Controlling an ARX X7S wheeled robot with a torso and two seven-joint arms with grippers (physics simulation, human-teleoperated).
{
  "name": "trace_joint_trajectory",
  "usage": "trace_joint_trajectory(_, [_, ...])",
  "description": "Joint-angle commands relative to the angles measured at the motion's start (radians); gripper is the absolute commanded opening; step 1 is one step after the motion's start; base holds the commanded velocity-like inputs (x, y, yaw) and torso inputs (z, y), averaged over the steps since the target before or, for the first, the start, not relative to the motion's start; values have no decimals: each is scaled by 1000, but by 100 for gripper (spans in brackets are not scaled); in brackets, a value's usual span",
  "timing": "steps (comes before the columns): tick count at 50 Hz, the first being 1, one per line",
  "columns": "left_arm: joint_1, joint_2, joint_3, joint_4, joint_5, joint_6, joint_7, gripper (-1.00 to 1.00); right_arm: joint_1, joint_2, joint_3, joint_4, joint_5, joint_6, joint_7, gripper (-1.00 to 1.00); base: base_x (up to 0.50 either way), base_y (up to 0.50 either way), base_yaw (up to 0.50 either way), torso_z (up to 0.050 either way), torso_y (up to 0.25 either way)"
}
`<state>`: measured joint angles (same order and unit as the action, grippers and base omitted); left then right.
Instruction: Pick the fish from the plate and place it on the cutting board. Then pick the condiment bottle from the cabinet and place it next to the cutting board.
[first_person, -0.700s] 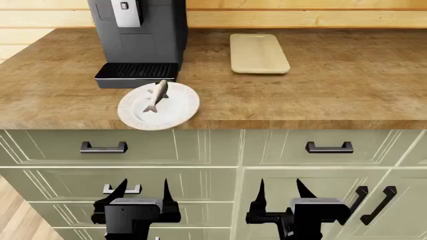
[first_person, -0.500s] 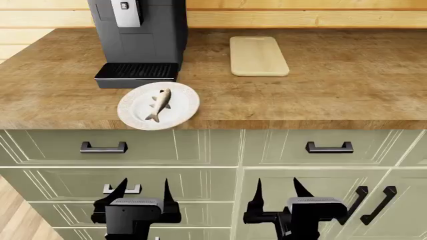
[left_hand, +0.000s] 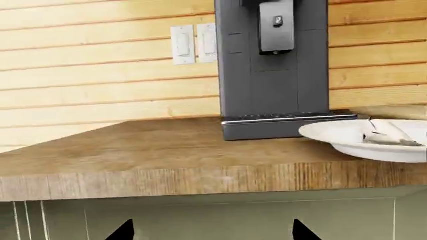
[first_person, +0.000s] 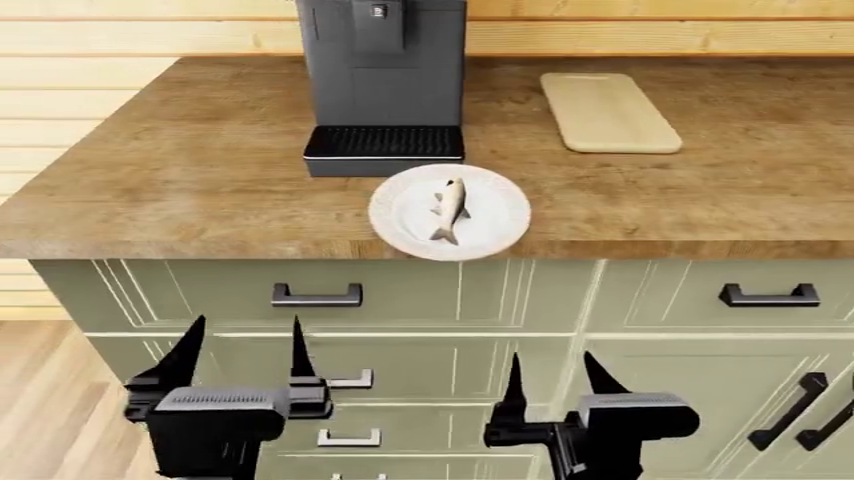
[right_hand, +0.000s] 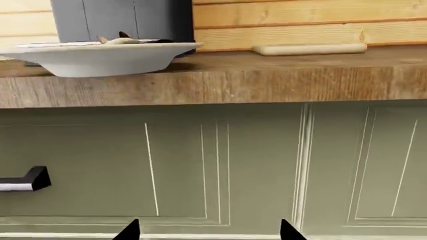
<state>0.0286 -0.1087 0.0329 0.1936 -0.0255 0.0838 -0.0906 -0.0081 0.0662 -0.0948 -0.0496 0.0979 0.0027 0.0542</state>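
Our two pincers are matte black: the left pincer (first_person: 238, 352) and right pincer (first_person: 550, 375) each bear a pair of slim, pointed, blade-like fingers (first_person: 295, 349) rising from a boxy black body. Each body has a grey ribbed strip across its top edge. Black links jut out sideways below.

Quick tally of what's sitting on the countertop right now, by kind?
Coffee machine: 1
Plate: 1
Fish: 1, on the plate
Cutting board: 1
Total: 4
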Motion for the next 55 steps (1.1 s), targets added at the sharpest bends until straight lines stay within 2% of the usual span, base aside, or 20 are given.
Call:
trace_joint_trajectory(1, [-1, -76, -94, 352, -113, -74, -14, 100, 9, 31, -9, -157, 63, 95, 8, 100, 16, 500, 0, 0, 0])
trace_joint_trajectory(12, [-36, -81, -100, 297, -105, -53, -31, 100, 22, 152, -22, -458, -8, 288, 22, 100, 12, 439, 0, 0, 0])
trace_joint_trajectory(15, [-35, -81, -107, 304, -106, -49, -40, 100, 125, 175, 9, -566, 45, 471, 11, 100, 0, 0, 0, 0, 0])
trace_joint_trajectory(19, [-27, -78, -111, 301, -102, -8, -47, 100, 235, 202, 44, -624, 98, 628, -7, 100, 0, 0, 0, 18, 0])
trace_joint_trajectory(27, [-26, -85, -106, 312, -108, -16, -52, 100, 377, 246, 86, -655, 166, 804, -32, 100, 0, 0, 0, 35, 0])
trace_joint_trajectory(34, [-30, -86, -112, 324, -110, -6, -65, 100, 418, 281, 102, -686, 207, 895, -56, 100, 0, 0, 0, 4, 0])
trace_joint_trajectory(48, [-29, -93, -100, 325, -85, 16, -80, 100, 428, 333, 103, -721, 241, 994, -78, 100, 0, 0, 0, 50, 12])
trace_joint_trajectory(55, [-26, -94, -103, 322, -90, 16, -91, 100, 421, 327, 115, -725, 272, 1019, -91, 100, 0, -444, 0, 50, 15])
